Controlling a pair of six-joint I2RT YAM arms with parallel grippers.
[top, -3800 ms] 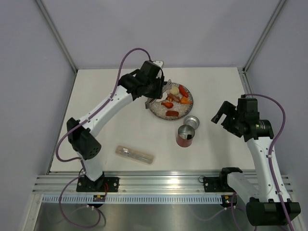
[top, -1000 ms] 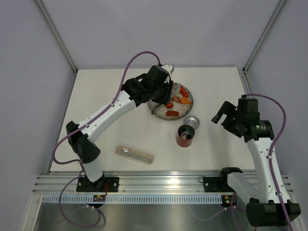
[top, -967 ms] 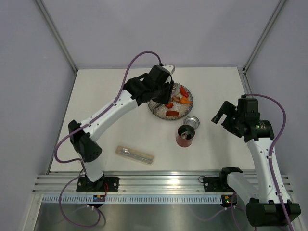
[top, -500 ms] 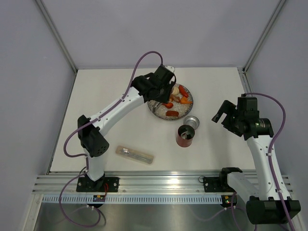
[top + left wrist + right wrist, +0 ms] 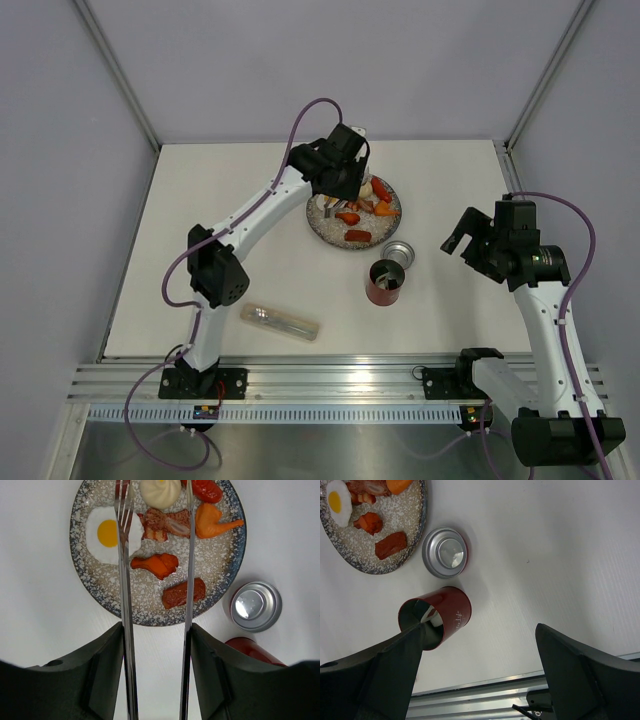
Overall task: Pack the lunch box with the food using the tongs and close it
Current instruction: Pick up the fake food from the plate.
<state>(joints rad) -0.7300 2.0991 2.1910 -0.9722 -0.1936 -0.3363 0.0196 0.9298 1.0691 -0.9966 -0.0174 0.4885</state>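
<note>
White surface, grey walls on three sides, both arm bases at the near rail.

Nearest me, left of centre: a clear oblong case [image 5: 280, 322], untouched.

Past it, right of centre: the lunch box [image 5: 384, 283] stands upright and open. Something pale shows inside from the right wrist view. I cannot tell whether it is food or a reflection off the metal. The right jaws hang to its right, spread wide, holding nothing.

Just beyond the lunch box lies its lid [image 5: 398, 252], metal face up, just beside the rim of the plate [image 5: 95, 577].

On the plate is the food: fried egg [image 5: 107, 534], pale ball [image 5: 160, 492], brown meat strip [image 5: 162, 524], two orange chicken pieces, and a sausage [image 5: 183, 593] on the near side.

The left jaws grasp the tongs [image 5: 125, 605], one arm pressed against the inner face of each of the fingers [image 5: 105, 665]. The tongs' arms stand apart and grip nothing. One arm crosses the egg, the other passes the sausage. The ball, meat strip and one chicken piece lie between them. I cannot judge their height above the plate.

Change over the last second: the left arm has drawn its elbow in toward the centre, and the wrist now looks down at a slant on the plate.

My reading: this is the line-up for a fresh pick. Most of the food is still on the plate and the lid is off, so packing is far from done and closing comes later. A risk is the arm over the egg snagging it as the tongs close.
</note>
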